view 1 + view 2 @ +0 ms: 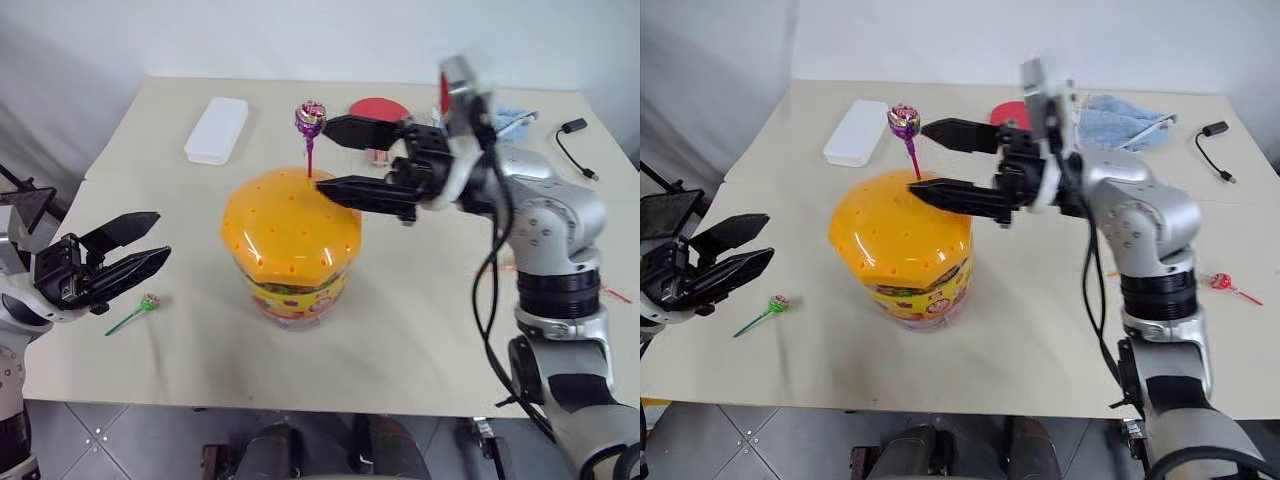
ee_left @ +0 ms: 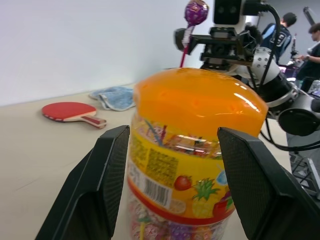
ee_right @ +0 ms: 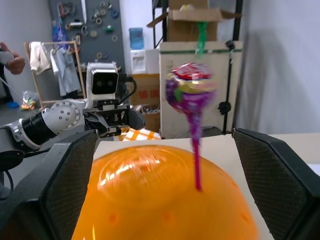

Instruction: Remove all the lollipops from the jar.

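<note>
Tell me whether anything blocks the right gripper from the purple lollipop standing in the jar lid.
Nothing visible blocks it. The right gripper is open, and its two fingers reach over the jar beside the purple lollipop, whose stick stands in the orange lid with open air around it.

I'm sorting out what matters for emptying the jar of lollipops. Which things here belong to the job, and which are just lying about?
Job:
- jar
- purple lollipop standing in its lid
- green-stick lollipop on the table
- red lollipop on the table

Lying about:
- white box
- red paddle
- blue cloth
- black cable
</note>
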Motion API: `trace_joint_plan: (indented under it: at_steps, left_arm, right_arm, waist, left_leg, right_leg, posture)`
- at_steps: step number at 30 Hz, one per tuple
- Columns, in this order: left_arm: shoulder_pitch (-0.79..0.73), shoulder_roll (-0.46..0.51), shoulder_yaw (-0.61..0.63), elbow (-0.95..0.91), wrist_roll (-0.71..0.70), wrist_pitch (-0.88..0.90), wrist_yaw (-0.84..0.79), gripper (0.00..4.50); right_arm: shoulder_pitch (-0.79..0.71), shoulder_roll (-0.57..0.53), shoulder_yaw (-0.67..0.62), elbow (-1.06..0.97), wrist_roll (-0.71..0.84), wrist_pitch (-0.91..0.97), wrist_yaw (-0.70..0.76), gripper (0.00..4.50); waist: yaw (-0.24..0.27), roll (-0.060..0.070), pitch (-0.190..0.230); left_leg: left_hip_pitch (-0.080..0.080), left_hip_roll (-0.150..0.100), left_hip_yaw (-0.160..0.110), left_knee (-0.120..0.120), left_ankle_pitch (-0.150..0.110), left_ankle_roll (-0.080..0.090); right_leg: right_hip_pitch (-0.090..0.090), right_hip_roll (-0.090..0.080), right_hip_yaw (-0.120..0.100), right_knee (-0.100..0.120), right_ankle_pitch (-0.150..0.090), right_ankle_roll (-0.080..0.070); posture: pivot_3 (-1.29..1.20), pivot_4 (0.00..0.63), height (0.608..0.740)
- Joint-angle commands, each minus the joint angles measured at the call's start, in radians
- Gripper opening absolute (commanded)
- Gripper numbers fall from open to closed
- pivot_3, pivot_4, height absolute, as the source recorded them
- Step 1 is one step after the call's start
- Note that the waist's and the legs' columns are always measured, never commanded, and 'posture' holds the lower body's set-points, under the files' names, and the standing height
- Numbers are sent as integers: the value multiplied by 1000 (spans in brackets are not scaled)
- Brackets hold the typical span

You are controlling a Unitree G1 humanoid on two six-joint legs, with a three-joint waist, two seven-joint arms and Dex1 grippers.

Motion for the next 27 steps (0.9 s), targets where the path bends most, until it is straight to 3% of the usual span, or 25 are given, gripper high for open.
trace_joint_plan:
  at_steps: [1, 9, 13, 17, 22, 27]
  left_arm:
    - [-3, 0, 19, -48, -26, -10, 13, 2987]
    - [-2, -7, 13, -83, -26, -14, 36, 2987]
    - [-14, -9, 9, -102, -38, -13, 44, 2987]
    - [-59, 6, -9, -114, -68, 6, 48, 2987]
    - [-91, 103, -74, -117, -40, 30, -46, 2987]
    - [-79, 153, -111, -101, -8, 23, -125, 2987]
  right_arm:
    - [-34, 25, -1, -2, -19, 10, -39, 4076]
    - [-69, 64, 14, 38, -69, -14, -42, 1534]
    - [-86, 60, -41, 88, -86, -91, -31, 59]
    - [-105, 2, -112, 121, -51, -80, 9, 20]
    - [-105, -160, -240, 184, -33, -48, 21, 20]
    - [21, -509, -192, 303, -246, -12, 35, 20]
  waist:
    - [2, 0, 0]
    - [-4, 0, 0]
    - [-6, 0, 0]
    - [-3, 0, 0]
    - [4, -2, 0]
    - [9, -2, 1]
  left_leg:
    - [0, 0, 0, 0, 0, 0]
    - [0, 0, 1, 0, 0, 0]
    - [0, -1, 1, -1, 0, 0]
    - [0, -1, 1, 0, 0, 0]
    - [0, -1, 1, -1, 0, 0]
    - [0, 0, 4, -2, 0, 0]
  right_leg:
    - [0, 0, 0, 1, 0, 0]
    - [-1, 0, 1, 1, 0, 0]
    - [-1, 0, 1, 1, 0, 0]
    - [-1, 0, 1, 1, 0, 0]
    - [-2, 0, 2, 1, 0, 0]
    - [-2, 0, 2, -2, 0, 0]
  posture:
    - [0, 150, 740]
    - [0, 150, 740]
    - [0, 150, 740]
    - [0, 150, 740]
    - [0, 150, 740]
    - [0, 150, 740]
